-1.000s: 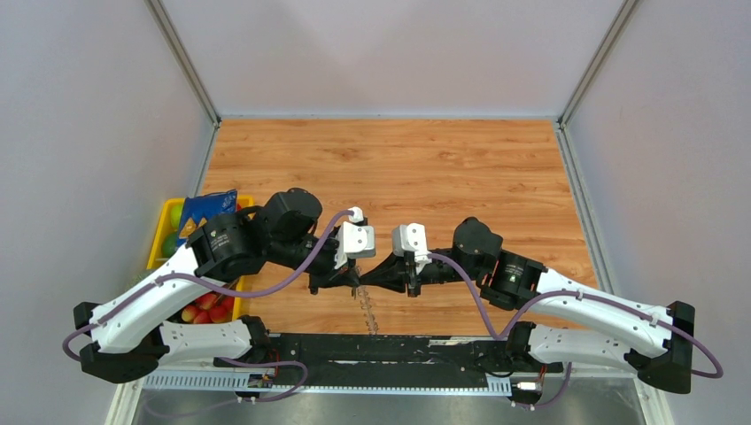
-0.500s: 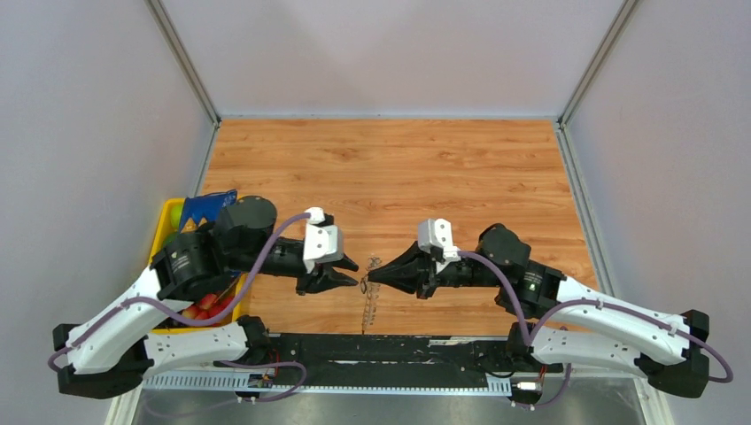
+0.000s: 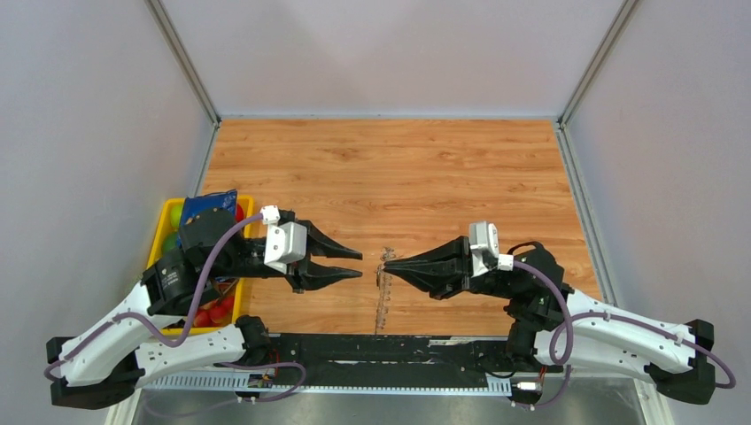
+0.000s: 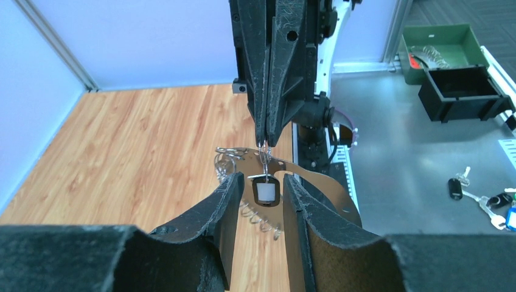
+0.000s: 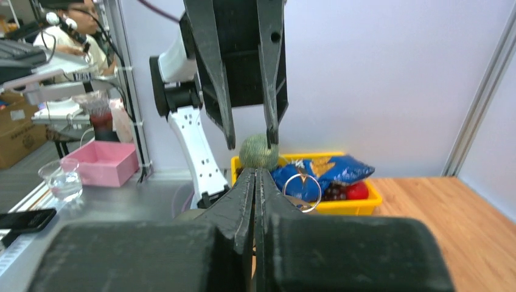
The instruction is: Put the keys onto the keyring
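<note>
My right gripper (image 3: 387, 262) is shut, pinching the top of the keyring (image 3: 383, 292), which hangs below its tip as a thin grey line with a jagged fringe. In the left wrist view a key (image 4: 264, 191) with a black oblong head dangles from the pinched point under the right fingers (image 4: 268, 91), with wire loops of the keyring (image 4: 227, 162) behind it. My left gripper (image 3: 360, 265) is open, a short way left of the ring, holding nothing. Its fingers (image 4: 226, 210) stand just short of the hanging key without touching it. The right wrist view shows a silver ring (image 5: 302, 192) beside the shut jaws.
A yellow bin (image 3: 165, 232) with a blue snack bag (image 3: 205, 211) and fruit stands at the table's left edge, under the left arm. More keys (image 4: 481, 196) and a green tray (image 4: 447, 45) lie on the metal bench beyond the table.
My left gripper has opened and risen. The right arm has shifted right with the keyring, so the two grippers now stand apart.
</note>
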You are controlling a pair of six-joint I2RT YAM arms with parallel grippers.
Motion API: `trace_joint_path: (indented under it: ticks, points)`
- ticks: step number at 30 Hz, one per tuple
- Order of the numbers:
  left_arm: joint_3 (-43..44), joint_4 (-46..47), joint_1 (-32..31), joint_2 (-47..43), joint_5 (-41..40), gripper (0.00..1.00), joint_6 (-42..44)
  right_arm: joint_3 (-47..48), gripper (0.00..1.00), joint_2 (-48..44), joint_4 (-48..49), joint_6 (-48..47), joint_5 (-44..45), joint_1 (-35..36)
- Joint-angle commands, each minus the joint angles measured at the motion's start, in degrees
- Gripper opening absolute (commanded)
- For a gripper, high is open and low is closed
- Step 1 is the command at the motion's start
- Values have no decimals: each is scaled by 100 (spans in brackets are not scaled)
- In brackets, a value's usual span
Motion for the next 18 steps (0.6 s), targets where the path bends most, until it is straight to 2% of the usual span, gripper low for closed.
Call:
trace_joint_path:
  ticks: [1,18]
  points:
    - [-112,1029,-31,10,183,40,-350,-64,0,-97,1570,94,207,59]
    - [-541,2812,-31,-168,-337,41,-1023,-266,0,301,3913,-620,211,143]
